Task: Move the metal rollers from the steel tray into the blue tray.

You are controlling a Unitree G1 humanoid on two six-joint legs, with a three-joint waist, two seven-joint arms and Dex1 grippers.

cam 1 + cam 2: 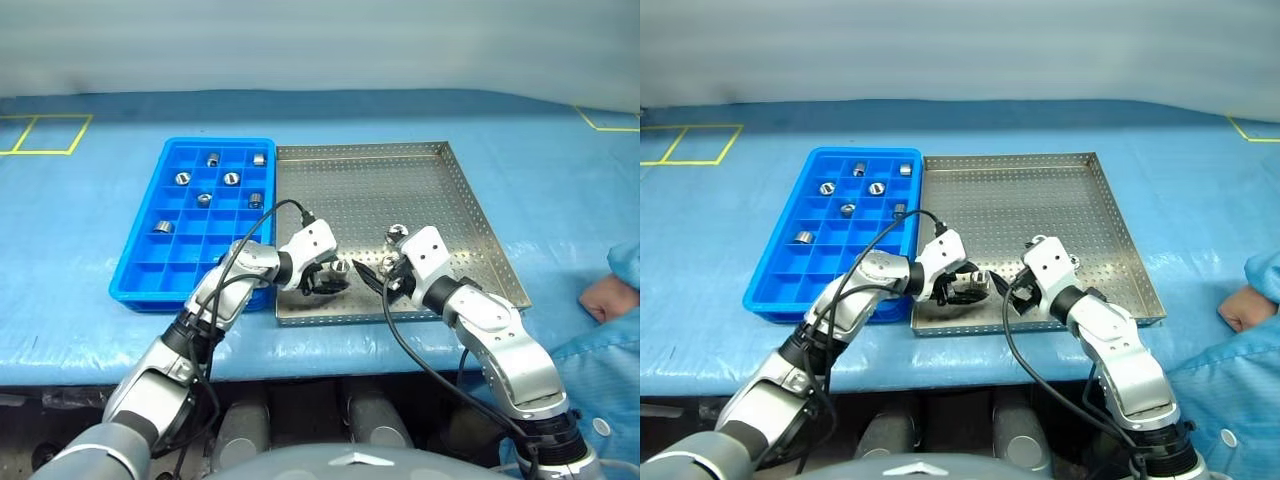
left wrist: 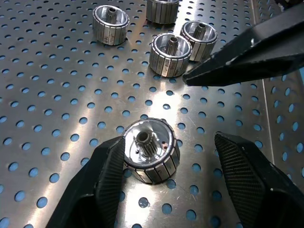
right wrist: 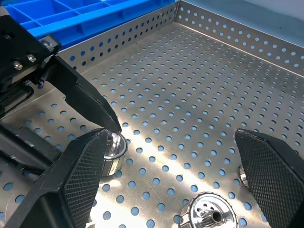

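Note:
The steel tray (image 1: 400, 180) lies at centre with the blue tray (image 1: 190, 262) against its left side. Several metal rollers (image 1: 231, 178) sit in the blue tray's compartments. Near the steel tray's front edge my left gripper (image 2: 170, 142) is open around one upright roller (image 2: 151, 156). One finger (image 2: 102, 175) touches it and the other stands a gap away. Several more rollers (image 2: 170, 53) stand just beyond it. My right gripper (image 3: 171, 137) hangs wide open and empty close by, one fingertip (image 2: 237, 57) reaching towards the left one. Another roller (image 1: 398, 232) stands behind it.
A person's hand (image 1: 603, 297) and blue sleeve rest on the blue-covered table right of the steel tray. Yellow tape marks (image 1: 45, 135) lie at the far corners. The back half of the steel tray holds nothing.

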